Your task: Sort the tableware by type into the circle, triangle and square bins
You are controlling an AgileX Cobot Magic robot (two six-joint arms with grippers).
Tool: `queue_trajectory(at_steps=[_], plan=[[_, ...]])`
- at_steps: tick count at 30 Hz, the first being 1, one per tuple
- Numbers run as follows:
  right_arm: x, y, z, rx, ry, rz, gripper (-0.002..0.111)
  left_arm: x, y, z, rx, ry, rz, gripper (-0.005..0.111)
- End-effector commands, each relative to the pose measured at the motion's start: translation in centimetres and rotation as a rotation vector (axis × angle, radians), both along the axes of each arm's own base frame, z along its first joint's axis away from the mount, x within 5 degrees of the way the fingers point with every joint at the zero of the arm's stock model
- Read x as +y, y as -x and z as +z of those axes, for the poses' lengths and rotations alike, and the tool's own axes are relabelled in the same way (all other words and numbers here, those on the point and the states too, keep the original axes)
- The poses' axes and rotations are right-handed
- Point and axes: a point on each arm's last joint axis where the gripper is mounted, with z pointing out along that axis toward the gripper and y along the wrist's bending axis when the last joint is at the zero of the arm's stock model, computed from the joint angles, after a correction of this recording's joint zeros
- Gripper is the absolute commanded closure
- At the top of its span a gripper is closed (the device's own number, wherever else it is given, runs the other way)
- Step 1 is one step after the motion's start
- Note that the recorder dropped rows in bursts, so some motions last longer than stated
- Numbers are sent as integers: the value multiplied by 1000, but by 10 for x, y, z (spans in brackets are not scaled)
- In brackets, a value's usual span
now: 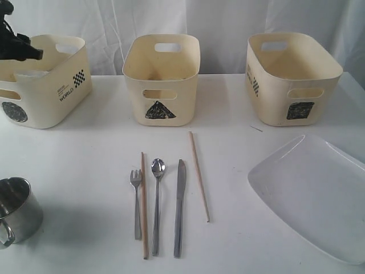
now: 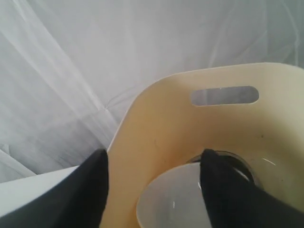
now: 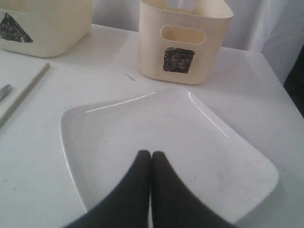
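Observation:
My left gripper (image 1: 20,45) hangs over the circle bin (image 1: 43,85), its jaws open (image 2: 154,153). Below them, inside the bin, lies the white bowl (image 2: 175,202), with a steel mug rim (image 2: 240,164) behind one finger. A second steel mug (image 1: 17,212) stands at the front left. The fork (image 1: 136,202), spoon (image 1: 157,197), knife (image 1: 179,205) and two chopsticks (image 1: 144,205) (image 1: 199,177) lie in the middle. The right gripper (image 3: 151,153) is shut and empty above the white plate (image 3: 118,128); it is outside the exterior view.
The triangle bin (image 1: 161,80) stands at the back centre and the square bin (image 1: 291,77) at the back right, behind the plate (image 1: 313,194). White curtain hangs behind the table. The plate reaches the exterior view's right edge.

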Motion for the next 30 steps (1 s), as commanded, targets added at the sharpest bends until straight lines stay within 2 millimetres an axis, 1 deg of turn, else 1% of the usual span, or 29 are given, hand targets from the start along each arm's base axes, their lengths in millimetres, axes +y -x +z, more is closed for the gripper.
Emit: queue_trajectory(at_steps=[1,3,5,8,10,11,15,18,20,22,25,27,30], plan=[[0,0,0,-13,5,4,108,-1,28,53,50,28,-4,45],[0,0,0,-13,5,4,108,-3,50,74,136,34,-14,45],[0,0,0,-13,5,4,108,-5,77,91,260,40,-27,45],[0,0,0,-13,5,4,108,-6,112,101,479,7,-43,45],[0,0,0,-13,5,4,108,-3,131,100,642,-41,-32,45],[0,0,0,-13,5,4,108,1,142,96,751,-75,-17,45],[0,0,0,-13,5,4,108,10,163,81,1034,-143,56,45],[0,0,0,-13,5,4,108,12,172,64,1146,-165,71,45],[0,0,0,-13,5,4,108,13,175,51,1174,-176,66,45],[0,0,0,-13,5,4,108,17,178,34,1202,-233,81,45],[0,0,0,-13,5,4,108,31,183,10,1198,-284,168,45],[0,0,0,-13,5,4,108,43,184,-3,1152,-224,230,45],[0,0,0,-13,5,4,108,59,190,-21,1112,-50,270,45]])
